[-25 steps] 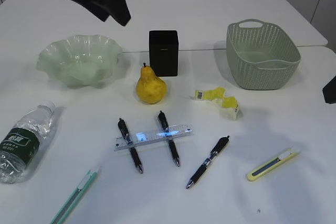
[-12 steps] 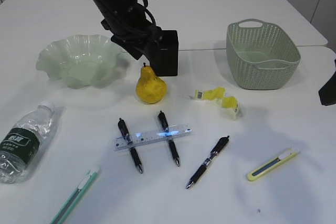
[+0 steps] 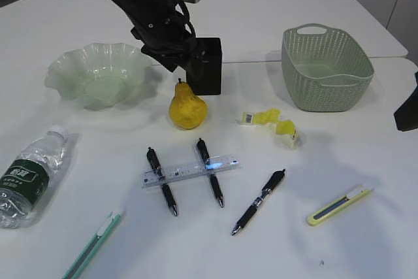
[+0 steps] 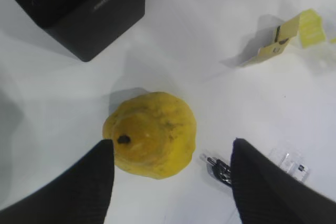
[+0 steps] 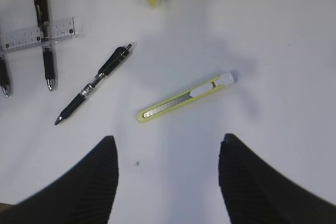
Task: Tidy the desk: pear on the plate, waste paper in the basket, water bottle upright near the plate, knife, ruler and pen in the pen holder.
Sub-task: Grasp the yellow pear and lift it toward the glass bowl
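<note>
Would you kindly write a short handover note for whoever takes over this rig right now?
Left hand: open, empty, above the pear.
Right hand: open, empty, above the yellow knife.
Pear stands on the desk beside the pen holder; plate and basket hold nothing. Waste paper lies on the desk, water bottle on its side. Ruler rests across two pens; a third pen and a green knife lie loose.
Done: nothing. Left: everything.
</note>
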{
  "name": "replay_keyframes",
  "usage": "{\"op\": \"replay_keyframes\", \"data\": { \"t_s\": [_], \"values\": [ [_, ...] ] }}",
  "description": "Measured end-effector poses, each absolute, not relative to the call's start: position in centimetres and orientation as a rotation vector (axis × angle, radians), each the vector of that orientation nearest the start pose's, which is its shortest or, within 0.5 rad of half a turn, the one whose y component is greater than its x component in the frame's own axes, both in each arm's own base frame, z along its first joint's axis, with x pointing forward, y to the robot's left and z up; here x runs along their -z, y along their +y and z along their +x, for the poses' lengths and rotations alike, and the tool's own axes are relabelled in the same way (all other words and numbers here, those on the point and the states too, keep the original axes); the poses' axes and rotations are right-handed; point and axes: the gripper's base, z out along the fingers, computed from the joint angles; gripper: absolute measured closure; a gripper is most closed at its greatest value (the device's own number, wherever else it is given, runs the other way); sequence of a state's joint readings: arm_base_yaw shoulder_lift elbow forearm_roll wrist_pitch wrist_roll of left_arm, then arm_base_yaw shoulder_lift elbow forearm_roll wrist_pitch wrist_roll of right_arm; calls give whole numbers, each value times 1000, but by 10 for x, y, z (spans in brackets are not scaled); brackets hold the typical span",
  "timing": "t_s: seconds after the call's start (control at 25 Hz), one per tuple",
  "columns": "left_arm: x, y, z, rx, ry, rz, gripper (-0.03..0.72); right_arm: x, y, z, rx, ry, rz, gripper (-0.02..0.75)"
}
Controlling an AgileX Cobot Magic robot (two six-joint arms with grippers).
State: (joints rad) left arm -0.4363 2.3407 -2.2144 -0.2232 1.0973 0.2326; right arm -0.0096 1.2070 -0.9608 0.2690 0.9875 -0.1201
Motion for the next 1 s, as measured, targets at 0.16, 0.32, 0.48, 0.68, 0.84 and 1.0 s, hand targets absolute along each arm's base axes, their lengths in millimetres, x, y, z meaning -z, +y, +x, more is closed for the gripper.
{"op": "replay_keyframes", "data": {
  "t_s": [0.16, 0.32, 0.48, 0.68, 0.84, 1.0],
  "values": [
    [-225, -235, 461, 359, 2579, 808, 192, -302, 18, 225, -309, 2688, -13, 260],
    [-215, -235, 463, 358, 2600, 806, 192, -302, 18, 225, -311, 2688, -13, 260],
    [-210, -236, 465, 352, 2599, 804, 192, -303, 19, 225, -329, 2685, -5, 260],
    [-201, -236, 467, 344, 2605, 804, 192, -303, 20, 225, -351, 2682, 3, 260],
    [-190, -237, 469, 336, 2619, 806, 192, -303, 21, 225, -355, 2681, 0, 260],
    [-181, -237, 470, 328, 2637, 803, 192, -303, 21, 225, -355, 2681, 0, 260]
  ]
}}
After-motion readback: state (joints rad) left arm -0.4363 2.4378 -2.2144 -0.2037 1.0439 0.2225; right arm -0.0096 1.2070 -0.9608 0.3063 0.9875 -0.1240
